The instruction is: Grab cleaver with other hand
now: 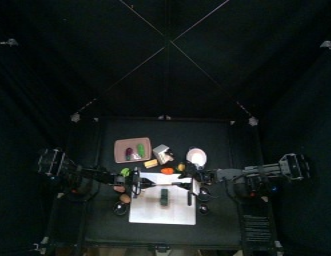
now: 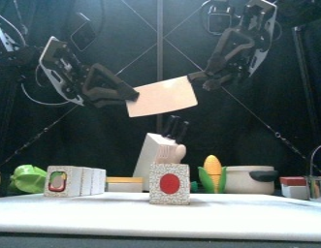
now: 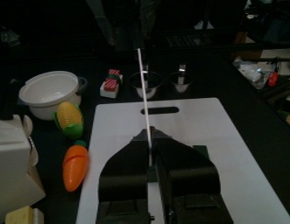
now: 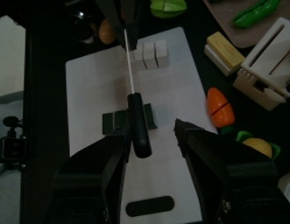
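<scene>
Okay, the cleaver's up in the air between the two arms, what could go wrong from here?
1. The left pincer holds the cleaver only by its thin blade, so it could slip or pivot.
2. The right pincer stands open around the handle; if the left lets go before it closes, the cleaver likely drops onto the cutting board.

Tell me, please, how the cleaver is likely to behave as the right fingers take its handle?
The cleaver looks stiff: its broad blade stays flat in mid-air. Probably blade-heavy, so it may swing once the left gripper releases. The dark handle looks smooth and thin, so it might twist.
</scene>
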Available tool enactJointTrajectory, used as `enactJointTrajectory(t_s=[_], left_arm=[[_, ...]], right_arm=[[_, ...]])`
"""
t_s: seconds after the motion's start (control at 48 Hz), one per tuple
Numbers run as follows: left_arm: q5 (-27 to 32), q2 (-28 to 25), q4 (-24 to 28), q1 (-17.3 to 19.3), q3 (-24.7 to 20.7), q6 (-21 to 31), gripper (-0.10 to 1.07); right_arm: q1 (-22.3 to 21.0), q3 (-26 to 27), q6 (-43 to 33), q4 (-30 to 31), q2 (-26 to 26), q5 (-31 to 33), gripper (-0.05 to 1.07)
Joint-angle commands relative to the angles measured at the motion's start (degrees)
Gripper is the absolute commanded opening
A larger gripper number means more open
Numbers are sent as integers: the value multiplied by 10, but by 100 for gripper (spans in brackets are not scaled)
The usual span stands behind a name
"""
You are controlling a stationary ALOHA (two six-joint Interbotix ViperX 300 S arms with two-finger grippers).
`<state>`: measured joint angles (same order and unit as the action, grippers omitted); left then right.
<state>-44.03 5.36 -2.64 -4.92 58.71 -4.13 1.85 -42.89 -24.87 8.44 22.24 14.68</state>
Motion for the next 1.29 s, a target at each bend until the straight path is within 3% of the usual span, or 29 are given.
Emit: enactJointTrajectory(t_s=[0.0, 0.375, 0.604, 1.271], left_arm=[[-2, 9, 0, 0, -13, 0, 37], [-2, 2, -4, 2, -14, 1, 37], [1, 0, -7, 5, -14, 1, 37], [86, -20, -4, 4, -32, 1, 37]], right_arm=[[4, 21, 1, 0, -2, 4, 80], [3, 33, 1, 3, -14, 18, 76], [4, 33, 1, 0, -26, 18, 63], [6, 33, -4, -2, -90, 24, 43]])
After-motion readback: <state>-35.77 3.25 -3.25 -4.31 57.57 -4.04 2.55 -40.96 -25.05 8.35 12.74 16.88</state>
